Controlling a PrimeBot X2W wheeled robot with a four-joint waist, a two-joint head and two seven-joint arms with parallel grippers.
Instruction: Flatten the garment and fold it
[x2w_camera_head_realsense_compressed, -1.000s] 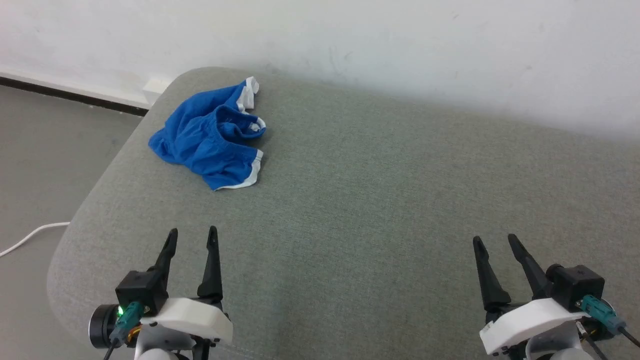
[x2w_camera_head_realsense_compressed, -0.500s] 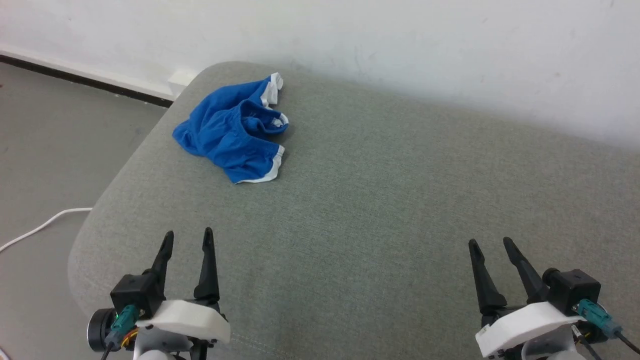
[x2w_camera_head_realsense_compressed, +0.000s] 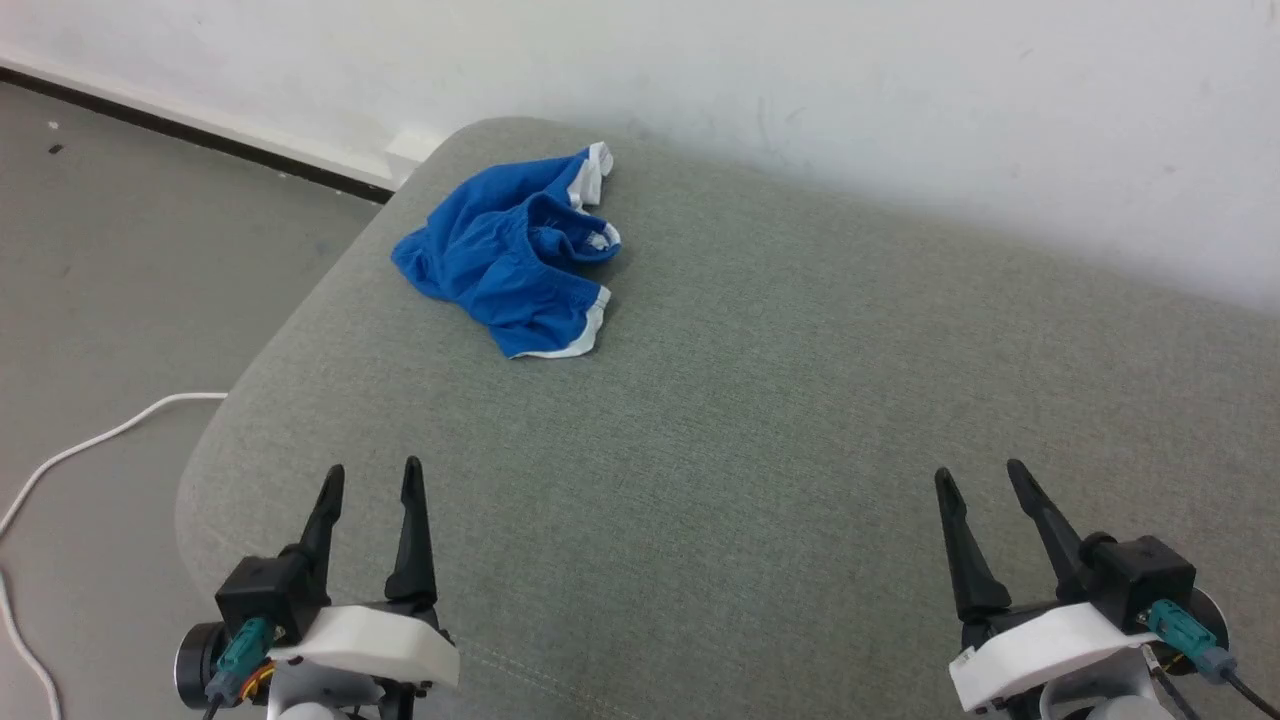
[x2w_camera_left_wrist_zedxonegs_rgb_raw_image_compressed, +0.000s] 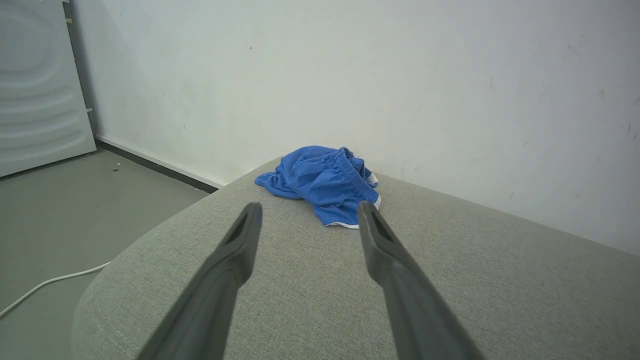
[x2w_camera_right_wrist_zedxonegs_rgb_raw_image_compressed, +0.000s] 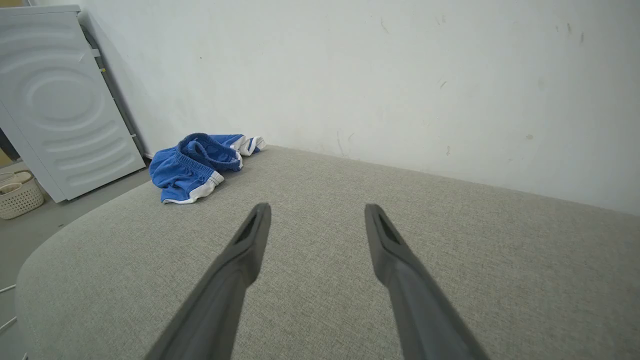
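The garment, bright blue shorts with white hem trim, lies crumpled near the far left corner of a grey cushioned surface. The left wrist view shows the garment bunched ahead between the fingers, its gathered waistband up. In the right wrist view the garment sits far off to the left. My left gripper hovers open over the near left part of the surface, well short of the shorts. At the near right my right gripper is open too, holding nothing.
A white wall runs along the far edge of the surface. Grey floor with a white cable lies to the left. A white appliance and a woven basket stand beyond the left end.
The whole head view has shifted, so the camera has turned left: the shorts and surface sit further right in the picture. Both grippers stay open in the same lower corners.
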